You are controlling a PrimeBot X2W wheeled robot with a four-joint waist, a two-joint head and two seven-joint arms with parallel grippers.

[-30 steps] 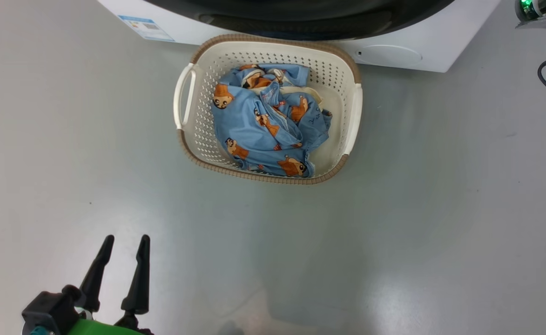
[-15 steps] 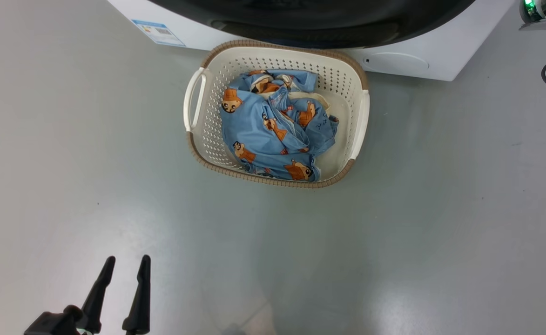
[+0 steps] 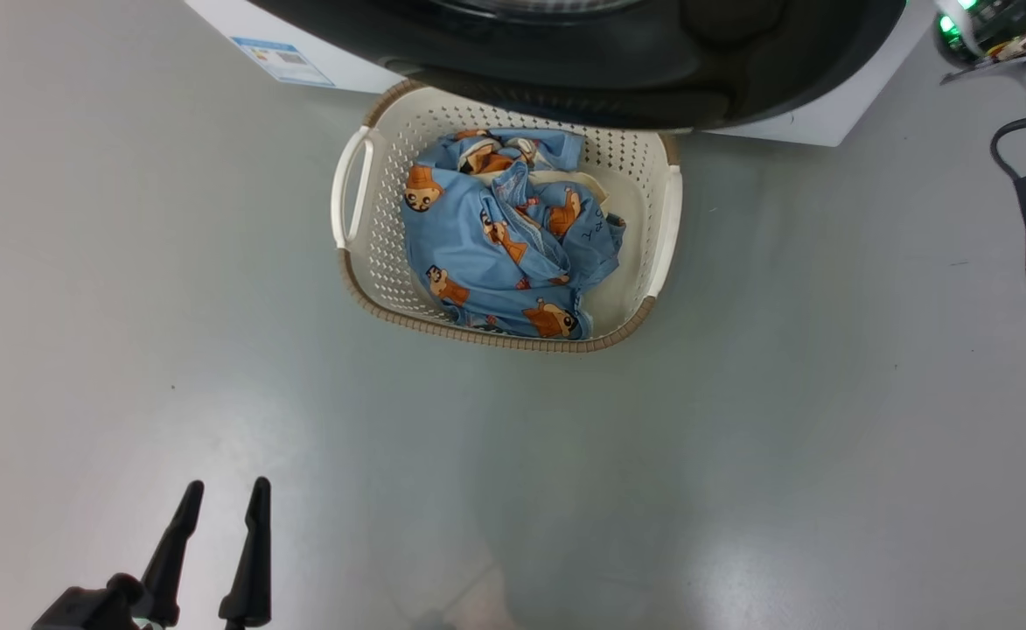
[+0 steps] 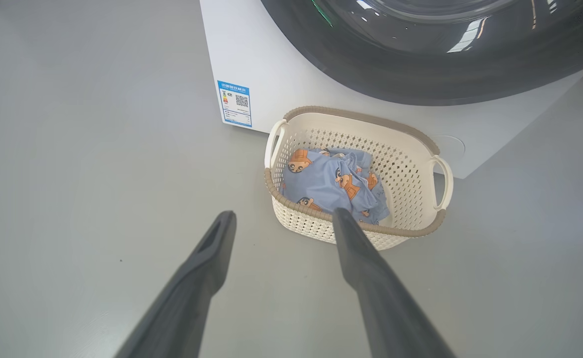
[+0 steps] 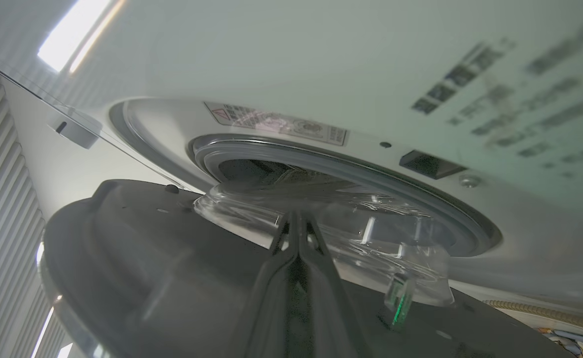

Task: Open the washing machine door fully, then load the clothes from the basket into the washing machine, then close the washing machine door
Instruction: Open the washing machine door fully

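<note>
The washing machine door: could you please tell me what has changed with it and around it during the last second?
The washing machine door has swung further out and now overhangs the far rim of the basket, which showed whole before. The left hand has sunk slightly in the head view, still open. The basket and the clothes stayed put; nothing was grasped or released.
</note>
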